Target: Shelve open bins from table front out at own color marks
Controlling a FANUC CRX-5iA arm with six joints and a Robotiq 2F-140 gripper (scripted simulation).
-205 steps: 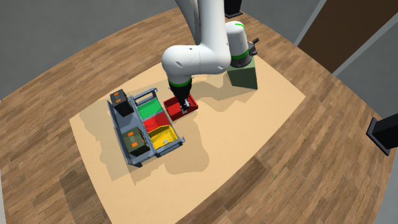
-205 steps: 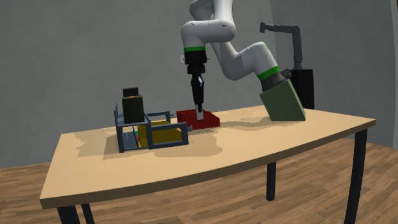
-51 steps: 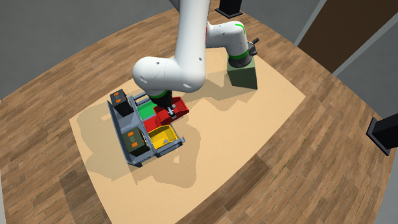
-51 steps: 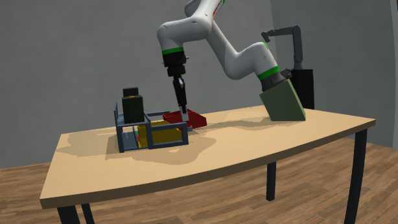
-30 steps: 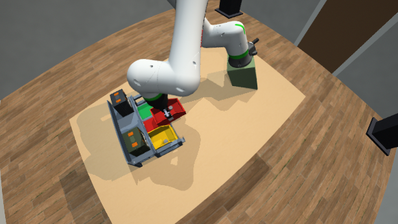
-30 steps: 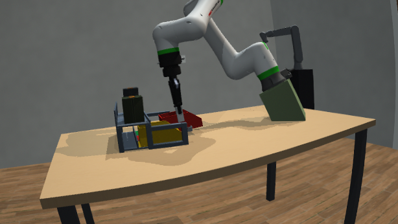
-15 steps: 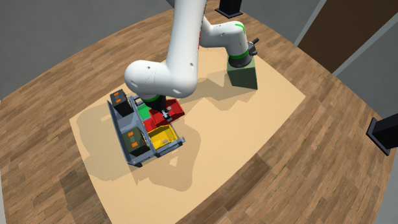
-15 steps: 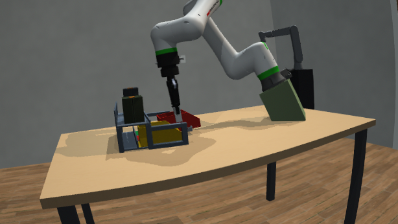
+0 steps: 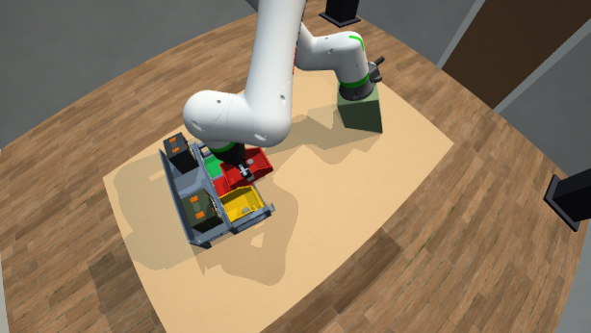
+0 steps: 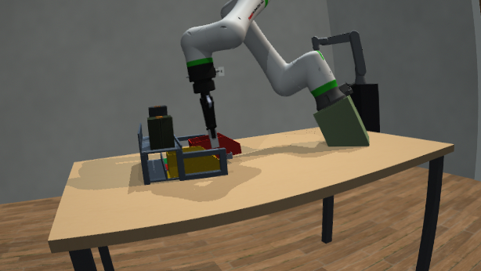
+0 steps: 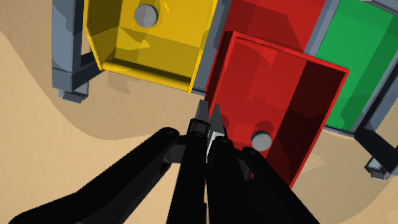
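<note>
The red bin (image 9: 251,168) is tilted, its far end over the shelf's front lip at the red mark (image 11: 280,20), its near end raised; it also shows in the side view (image 10: 217,143) and in the wrist view (image 11: 275,100). A grey round part (image 11: 261,141) lies inside it. My gripper (image 11: 205,114) is shut on the red bin's left side wall near its front end; it also shows from above (image 9: 246,171) and from the side (image 10: 213,137). The yellow bin (image 9: 241,202) sits in the shelf's yellow place with its grey part (image 11: 146,16) inside.
The grey shelf frame (image 9: 202,197) stands on the table's left part, with a free green-marked place (image 11: 360,65) beside the red one. Two dark boxes (image 9: 180,153) (image 9: 198,208) stand on the shelf's upper board. The arm's green base block (image 9: 361,113) stands at the back right.
</note>
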